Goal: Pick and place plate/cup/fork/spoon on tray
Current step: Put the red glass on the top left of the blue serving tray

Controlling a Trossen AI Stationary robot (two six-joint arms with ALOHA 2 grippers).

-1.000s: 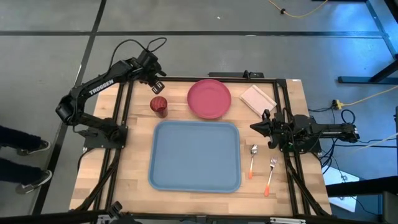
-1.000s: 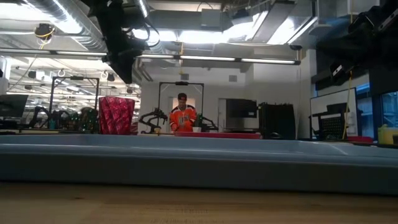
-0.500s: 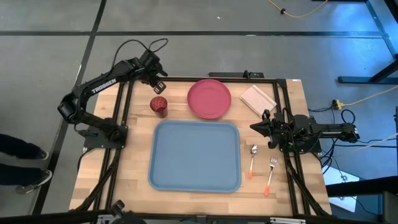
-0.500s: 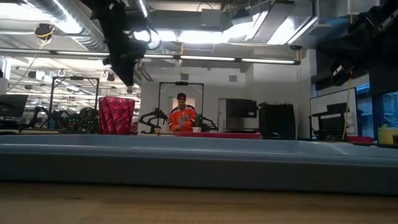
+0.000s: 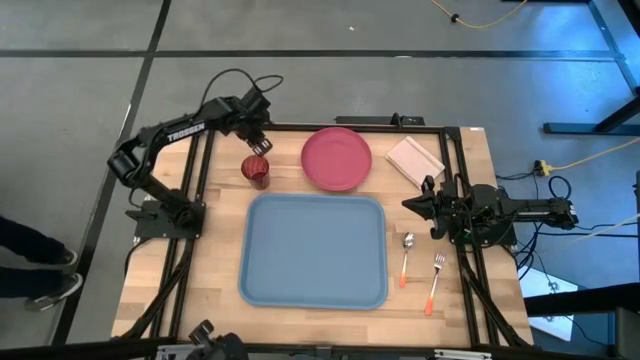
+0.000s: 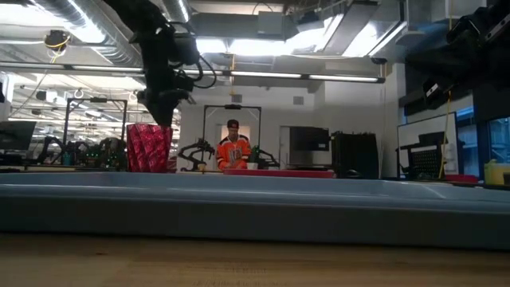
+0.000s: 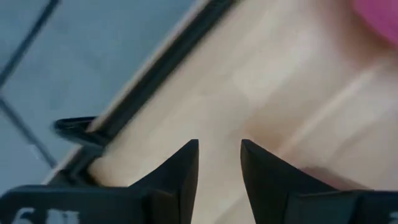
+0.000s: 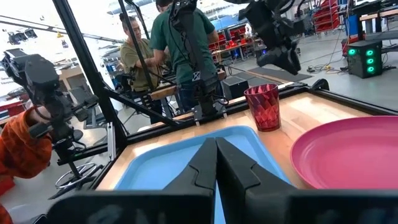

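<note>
The dark red cup (image 5: 256, 170) stands upright on the wooden table left of the pink-red plate (image 5: 336, 158); both lie beyond the far rim of the light-blue tray (image 5: 313, 250). The spoon (image 5: 406, 257) and fork (image 5: 435, 282) lie right of the tray. My left gripper (image 5: 258, 141) hangs open just above and beyond the cup, touching nothing; it also shows in the low view (image 6: 159, 112) and the left wrist view (image 7: 219, 149). My right gripper (image 5: 408, 203) rests shut at the table's right side, empty (image 8: 216, 144).
A pale beige pad (image 5: 414, 158) lies at the far right corner. Black frame rails (image 5: 200, 190) run along the table's left and right sides. People stand beyond the table (image 8: 180, 43); a person's legs (image 5: 30, 260) show at the left.
My left gripper has moved toward the table's right and near side, and down, closing in on the cup from above. The cup and the other things have kept still.
</note>
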